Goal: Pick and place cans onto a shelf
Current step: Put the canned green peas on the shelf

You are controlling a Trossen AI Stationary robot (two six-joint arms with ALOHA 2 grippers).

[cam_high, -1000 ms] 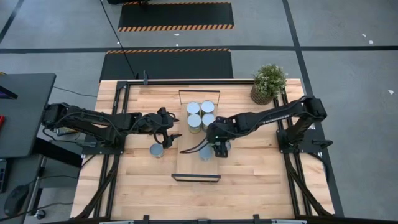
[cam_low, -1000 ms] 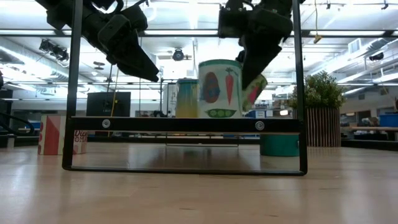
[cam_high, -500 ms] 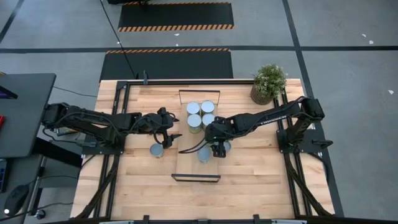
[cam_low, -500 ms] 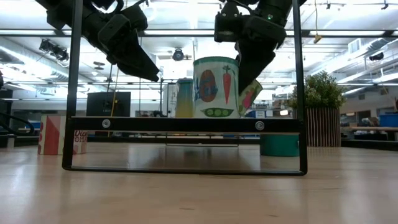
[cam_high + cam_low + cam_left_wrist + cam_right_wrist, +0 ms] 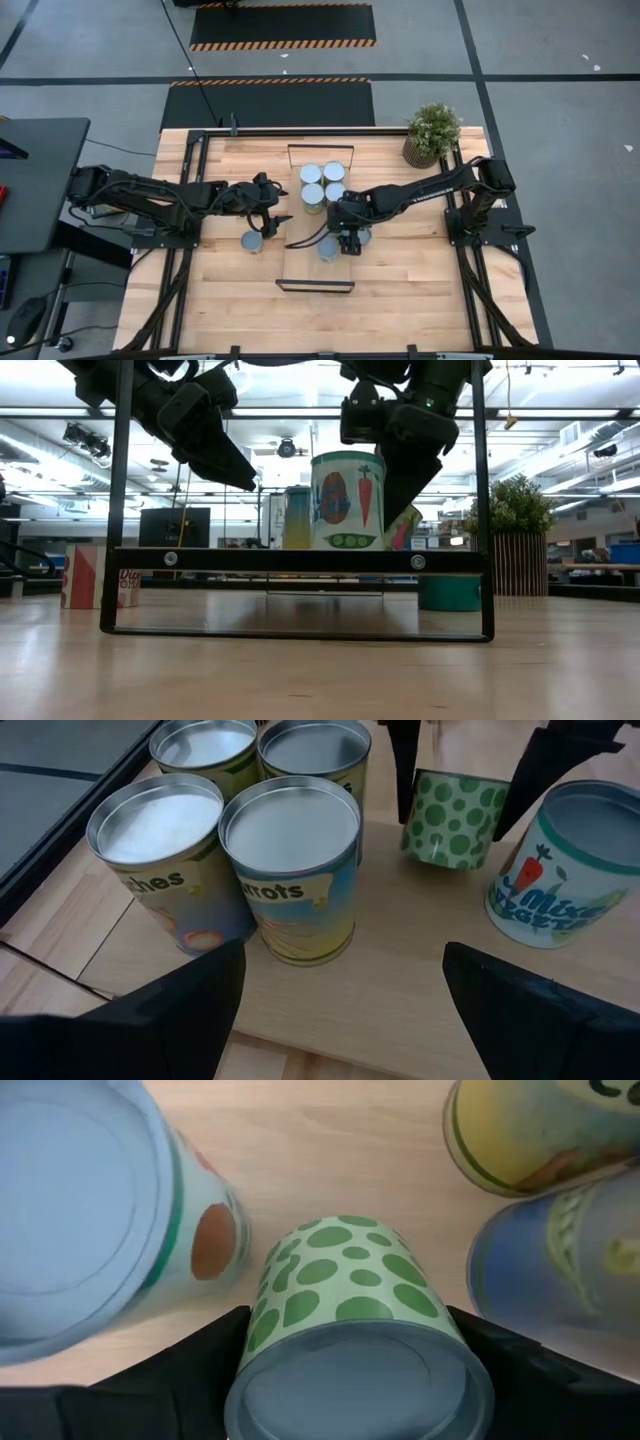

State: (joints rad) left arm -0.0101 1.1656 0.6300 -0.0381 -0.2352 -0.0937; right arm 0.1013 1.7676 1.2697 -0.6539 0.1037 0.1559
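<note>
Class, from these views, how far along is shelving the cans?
Done: four silver-topped metal cans stand clustered on the long light-wood shelf, with a carrot-printed can nearer its middle. In hand: the right gripper has its fingers around a tilted green-dotted can. Left: one can on the tabletop beside the shelf, by the open left gripper, and another on the shelf's other side.

The long, narrow light-wood shelf (image 5: 300,262) with thin black frame ends lay across the middle of the worktop. Four upright silver-topped cans (image 5: 322,184) with pale printed labels stood clustered in a square at its far end. A green-spotted can (image 5: 453,817) was tilted between the right gripper's (image 5: 465,775) jaws, just beside an upright can with a carrot label (image 5: 575,860) on the shelf. Another silver-topped can (image 5: 252,241) stood on the worktop just left of the shelf.
</note>
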